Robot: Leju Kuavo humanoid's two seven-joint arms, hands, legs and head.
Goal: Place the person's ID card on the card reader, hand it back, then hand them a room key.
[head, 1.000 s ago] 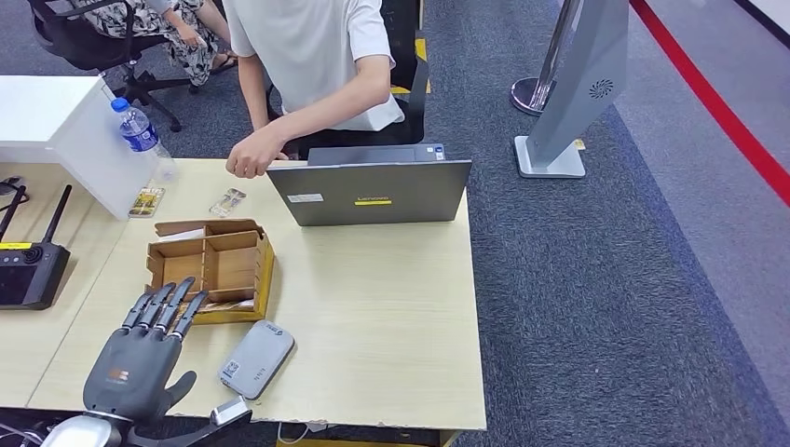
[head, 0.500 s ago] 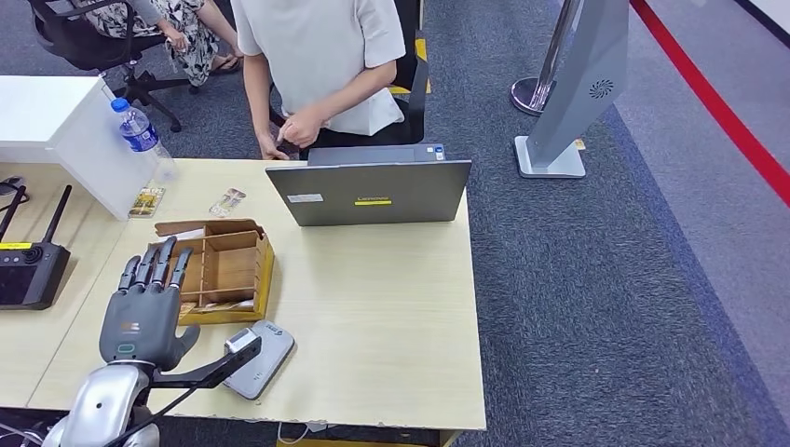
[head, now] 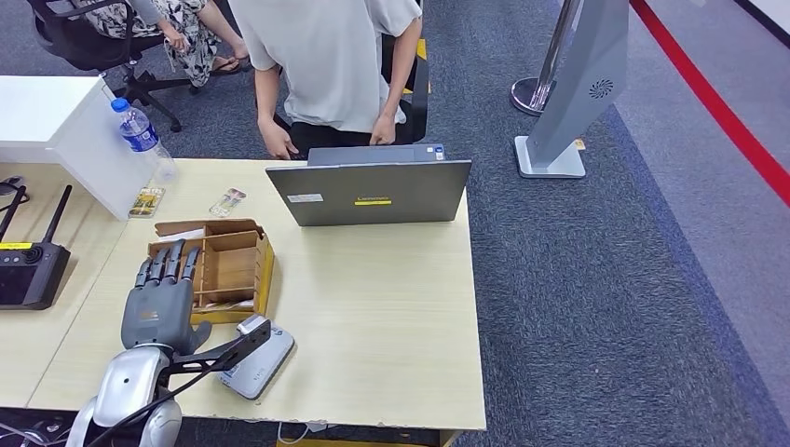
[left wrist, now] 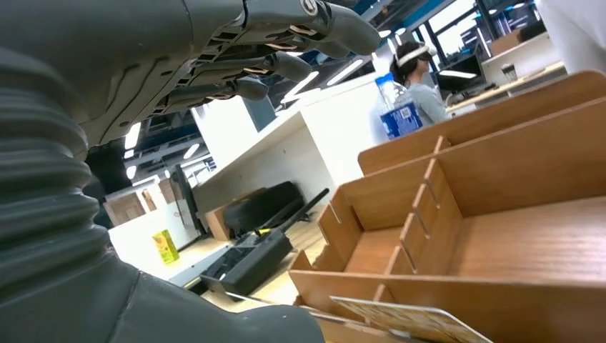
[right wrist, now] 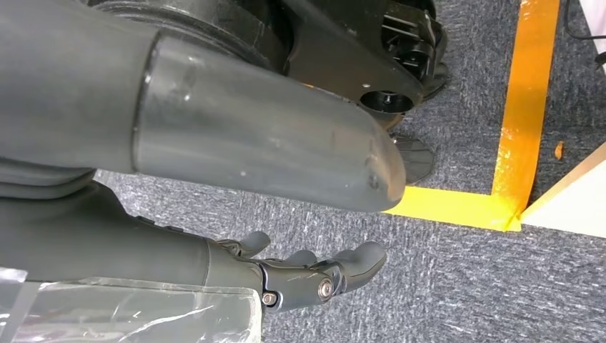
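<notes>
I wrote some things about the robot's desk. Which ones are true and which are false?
1. The left hand is over the wooden box, holding nothing. True.
2. The laptop lies flat and closed. False: it stands open, its lid facing the robot.
3. A water bottle stands beside the white cabinet. True.
4. The grey card reader sits inside the wooden box. False: it lies on the table, nearer the robot.
5. The right hand holds a card. False: it hangs empty above the carpet.
</notes>
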